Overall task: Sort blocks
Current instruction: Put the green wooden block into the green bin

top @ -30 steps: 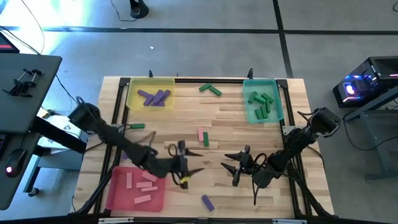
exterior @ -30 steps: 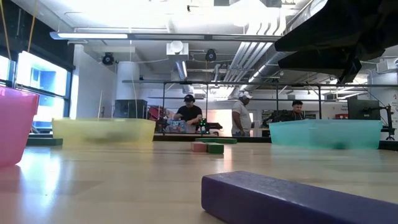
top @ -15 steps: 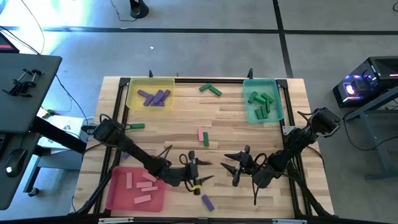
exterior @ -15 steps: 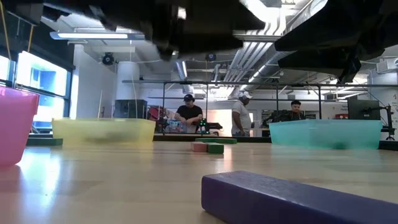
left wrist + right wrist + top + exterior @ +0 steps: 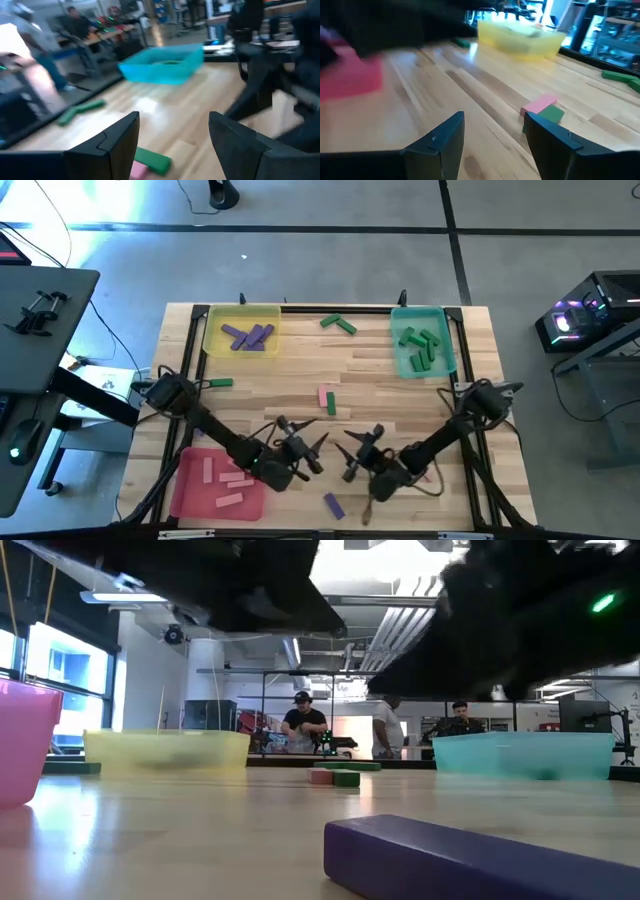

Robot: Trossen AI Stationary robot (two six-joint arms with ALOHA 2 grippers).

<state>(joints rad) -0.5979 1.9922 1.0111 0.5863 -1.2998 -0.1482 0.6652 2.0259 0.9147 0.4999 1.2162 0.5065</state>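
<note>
A yellow tray [image 5: 243,318], teal tray [image 5: 421,315] and red tray [image 5: 192,492] sit on the wooden table [image 5: 380,370].

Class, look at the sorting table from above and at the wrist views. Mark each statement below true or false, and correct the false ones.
1. The yellow tray holds purple blocks. True.
2. The teal tray holds pink blocks. False: it holds green blocks.
3. A pink block and a green block lie side by side mid-table. True.
4. The left pincer grips a purple block. False: it is open and empty.
5. A lone purple block lies near the table's front edge. True.
6. The right pincer is shut. False: it is open.
</note>
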